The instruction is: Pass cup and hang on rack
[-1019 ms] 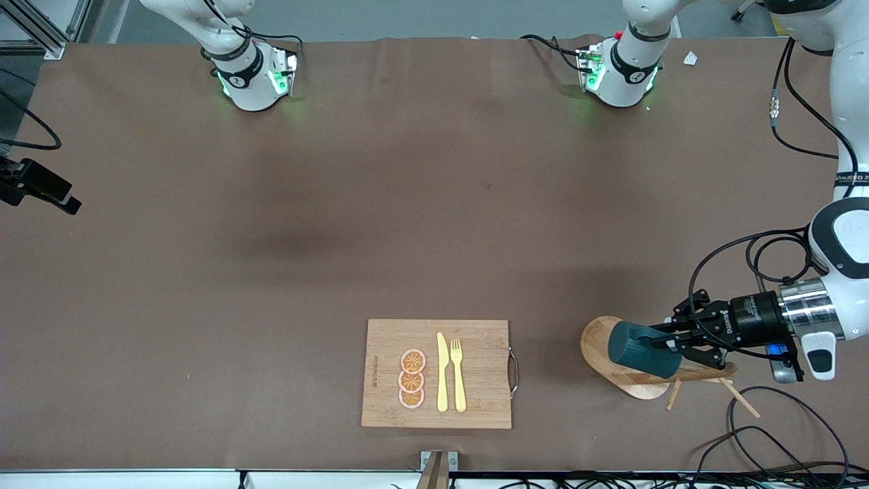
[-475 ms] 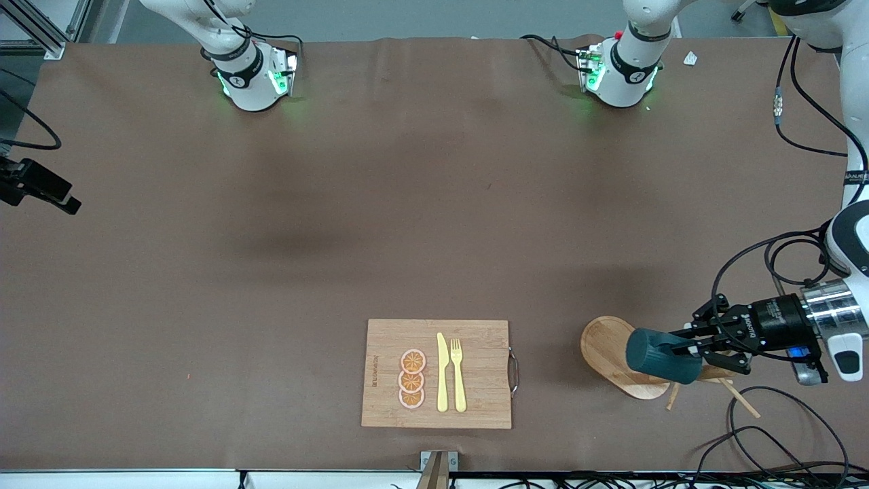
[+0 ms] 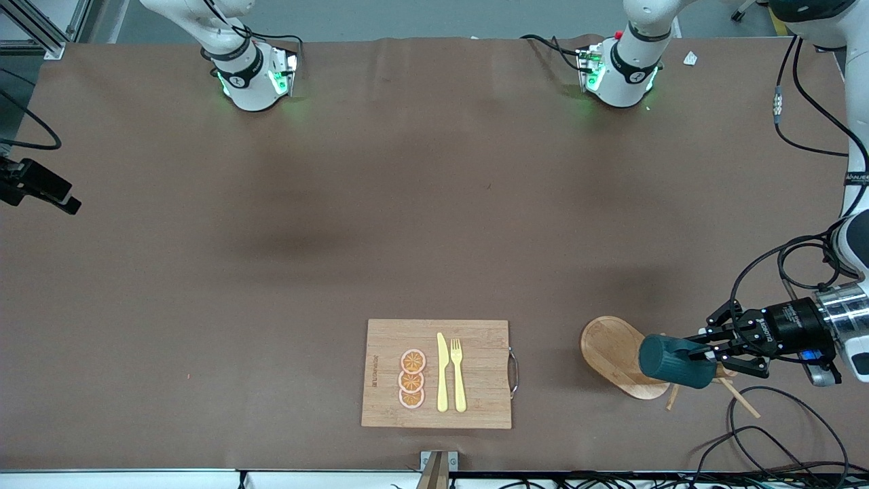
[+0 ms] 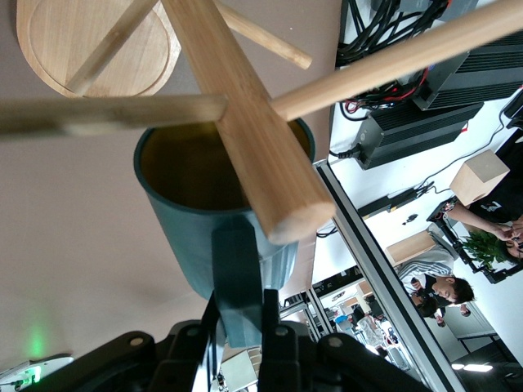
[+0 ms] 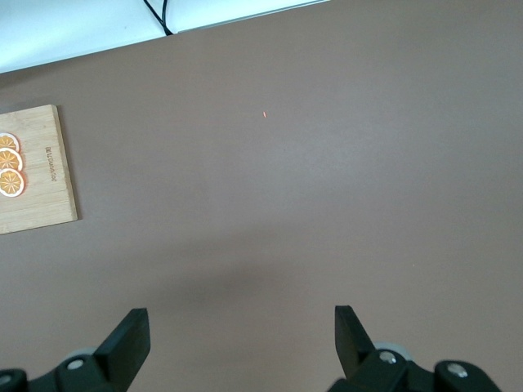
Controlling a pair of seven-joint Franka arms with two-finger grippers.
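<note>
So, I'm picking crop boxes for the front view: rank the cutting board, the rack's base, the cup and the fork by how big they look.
1. Cutting board
2. Rack's base
3. Cup, held off the table, so nearer the camera
4. Fork

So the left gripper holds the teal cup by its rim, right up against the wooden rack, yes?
Not by the rim. The left gripper is shut on the handle of the cup, as the left wrist view shows. The rest holds: the cup is up against the rack.
</note>
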